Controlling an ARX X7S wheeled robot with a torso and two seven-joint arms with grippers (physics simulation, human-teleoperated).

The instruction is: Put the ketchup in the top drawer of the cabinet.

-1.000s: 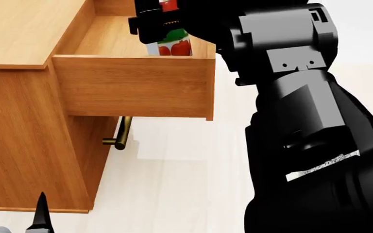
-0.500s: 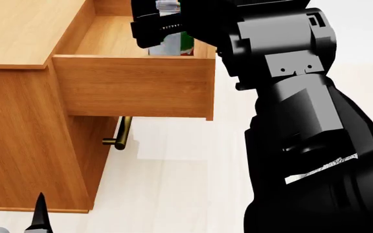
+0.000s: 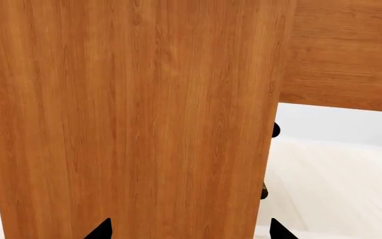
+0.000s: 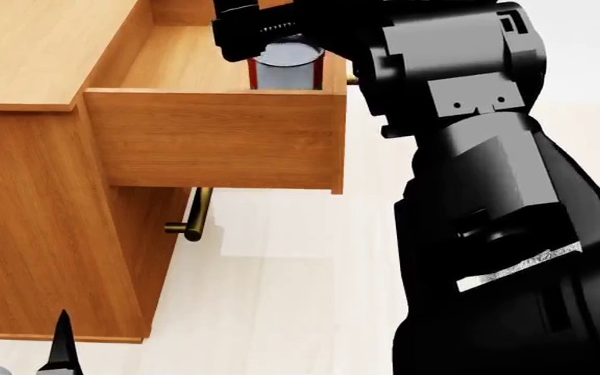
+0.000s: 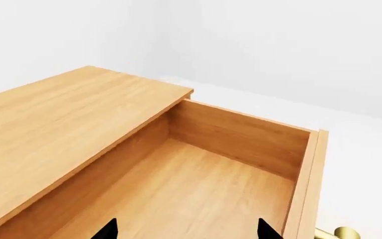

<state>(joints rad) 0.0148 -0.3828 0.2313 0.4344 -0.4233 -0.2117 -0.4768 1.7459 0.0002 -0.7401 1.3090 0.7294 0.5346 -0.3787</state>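
While the right arm [image 4: 487, 195] blocks the top drawer [image 4: 216, 137], ketchup [image 4: 284, 72] stands inside.

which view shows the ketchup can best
The head view. Only there does the ketchup appear: its grey top and a strip of red label show inside the top drawer, just under the right gripper. The right wrist view shows only the drawer's bare interior, no can. The left wrist view shows just the cabinet side.
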